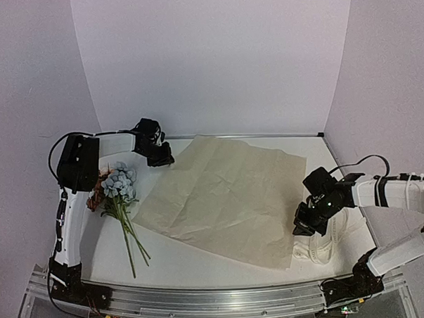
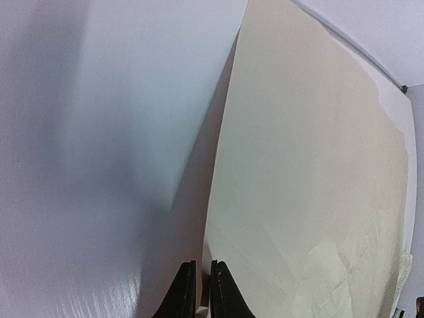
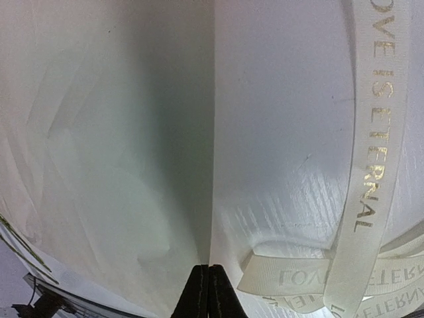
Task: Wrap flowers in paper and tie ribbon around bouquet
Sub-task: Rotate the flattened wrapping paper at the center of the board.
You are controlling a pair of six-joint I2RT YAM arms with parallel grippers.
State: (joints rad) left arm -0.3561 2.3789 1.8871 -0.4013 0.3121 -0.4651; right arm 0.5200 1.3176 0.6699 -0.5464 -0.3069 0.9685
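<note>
- Paper [image 1: 221, 201] lies spread flat and creased at the middle of the counter [image 1: 203, 268]. It is turned like a diamond, with one corner toward 11 o'clock and another toward 5 o'clock.
- The flowers [image 1: 120, 195] lie on bare counter at the paper's 9 o'clock, just beside its left edge. The pale blue and brown blooms point toward 12 o'clock and the thin green stems trail toward 6 o'clock.
- The ribbon [image 1: 327, 244] sits in loose cream loops at the paper's 4 o'clock, near its right edge. The right wrist view reads "LOVE IS ETERNAL" along it.
- The left claw [image 1: 164, 160] is low at the paper's 11 o'clock corner. Its fingers [image 2: 222, 295] are nearly together, and the paper's slightly lifted edge runs into the thin slit between them, so it is clamped on the paper.
- The right claw [image 1: 301, 229] is at the paper's 4 o'clock edge, beside the ribbon loops. Its fingers are pressed together, pinching the paper's edge where it meets their seam.
</note>
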